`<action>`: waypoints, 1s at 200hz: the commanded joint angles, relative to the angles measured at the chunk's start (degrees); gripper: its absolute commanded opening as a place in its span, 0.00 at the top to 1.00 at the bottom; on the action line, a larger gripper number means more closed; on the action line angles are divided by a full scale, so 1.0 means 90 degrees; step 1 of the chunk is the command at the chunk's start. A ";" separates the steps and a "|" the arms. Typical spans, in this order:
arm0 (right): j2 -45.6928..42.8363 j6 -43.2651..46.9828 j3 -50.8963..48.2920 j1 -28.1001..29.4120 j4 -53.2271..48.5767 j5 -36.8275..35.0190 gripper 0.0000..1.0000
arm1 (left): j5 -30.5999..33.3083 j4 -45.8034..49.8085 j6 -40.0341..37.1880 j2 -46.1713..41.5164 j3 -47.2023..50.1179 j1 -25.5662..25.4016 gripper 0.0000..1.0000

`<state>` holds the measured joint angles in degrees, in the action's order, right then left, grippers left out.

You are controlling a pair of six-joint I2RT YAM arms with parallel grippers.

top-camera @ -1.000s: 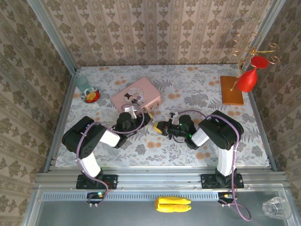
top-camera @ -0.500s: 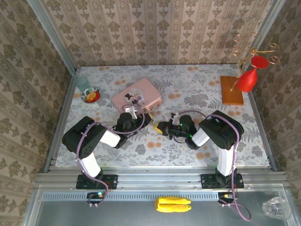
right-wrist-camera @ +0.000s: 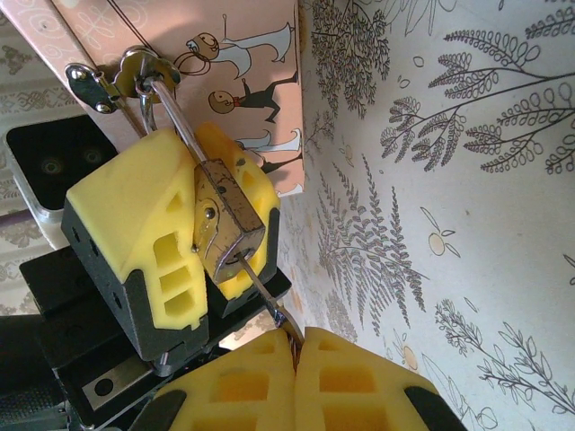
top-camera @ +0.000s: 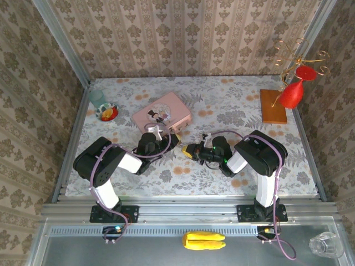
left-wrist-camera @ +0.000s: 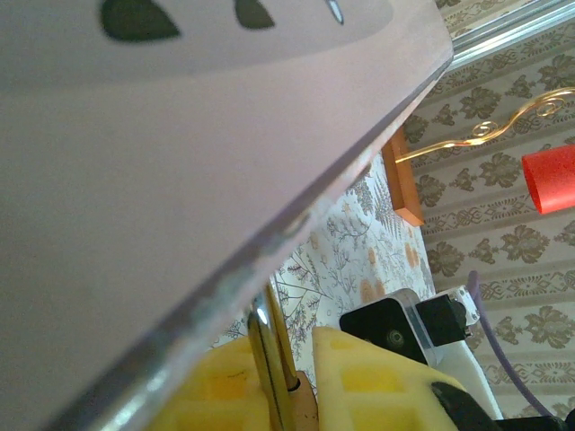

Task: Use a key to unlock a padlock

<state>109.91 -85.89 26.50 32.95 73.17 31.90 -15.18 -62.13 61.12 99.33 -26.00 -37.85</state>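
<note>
A: Two grippers are seen meeting just in front of the pink tin [top-camera: 162,113] on the flowered table [top-camera: 188,174]. Where is the padlock to be found?

B: In the right wrist view the padlock [right-wrist-camera: 232,224] is seen hanging from the tin's metal hasp [right-wrist-camera: 126,67]. Its silvery shackle [right-wrist-camera: 171,112] is passed through the hasp's ring. The brass body is pinched between the yellow fingers [right-wrist-camera: 135,224] of the left gripper [right-wrist-camera: 202,193], which is clamped onto it.

A: And the key?

B: A thin key [right-wrist-camera: 262,289] is seen running from the padlock's lower face down to the right gripper [right-wrist-camera: 295,346]. Its tip appears to be set in the keyhole. Its other end is squeezed between that gripper's yellow pads, which are pressed together with hardly any gap.

A: Can it be told whether the shackle is released?

B: It cannot; one leg is seen entering the body, and the other is hidden behind a finger.

A: What else is noted?

B: At the far right, a red wine glass [top-camera: 291,94] is hung upside down on a gold wire stand above a wooden base [top-camera: 273,106]. A small cup [top-camera: 97,98] is set in the far left corner.
</note>
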 commanded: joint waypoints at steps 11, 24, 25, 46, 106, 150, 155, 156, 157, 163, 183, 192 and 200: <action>-0.0095 0.0049 0.0123 0.0040 0.0181 -0.0068 1.00 | -0.0399 -0.0763 0.0201 -0.0372 -0.0169 -0.0092 0.99; -0.0091 0.0036 0.0151 0.0030 0.0181 -0.0068 1.00 | -0.0403 -0.0768 0.0201 -0.0372 -0.0174 -0.0110 0.99; -0.0087 0.0034 0.0151 0.0030 0.0176 -0.0068 1.00 | -0.0403 -0.0775 0.0201 -0.0372 -0.0176 -0.0106 0.99; -0.0045 0.0012 0.0191 0.0031 0.0186 -0.0065 1.00 | -0.0432 -0.0773 0.0191 -0.0372 -0.0206 -0.0142 0.99; -0.0091 0.0012 0.0200 -0.0006 0.0188 -0.0067 1.00 | -0.0423 -0.0801 0.0181 -0.0335 -0.0186 -0.0174 0.99; -0.0199 0.0051 0.0182 -0.0047 0.0182 -0.0048 1.00 | -0.0403 -0.0851 0.0196 -0.0297 -0.0156 -0.0178 0.99; -0.0222 0.0056 0.0172 -0.0056 0.0184 -0.0037 1.00 | -0.0403 -0.0857 0.0192 -0.0287 -0.0156 -0.0172 0.99; -0.0226 0.0058 0.0176 -0.0057 0.0187 -0.0038 1.00 | -0.0403 -0.0859 0.0192 -0.0286 -0.0157 -0.0176 0.99; -0.0228 0.0064 0.0173 -0.0057 0.0184 -0.0038 1.00 | -0.0403 -0.0860 0.0191 -0.0285 -0.0153 -0.0178 0.99; -0.0246 0.0061 0.0163 -0.0067 0.0191 -0.0029 1.00 | -0.0403 -0.0870 0.0198 -0.0284 -0.0149 -0.0178 0.99; -0.0307 0.0070 0.0151 -0.0102 0.0186 -0.0018 1.00 | -0.0375 -0.0885 0.0206 -0.0284 -0.0140 -0.0178 1.00; -0.0317 0.0081 0.0151 -0.0114 0.0184 -0.0009 1.00 | -0.0364 -0.0940 0.0225 -0.0275 -0.0121 -0.0178 1.00; -0.0317 0.0080 0.0151 -0.0124 0.0190 -0.0009 1.00 | -0.0373 -0.0953 0.0230 -0.0280 -0.0128 -0.0178 1.00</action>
<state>109.06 -85.89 26.94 32.60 73.10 31.97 -15.18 -62.52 61.39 98.89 -26.00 -38.04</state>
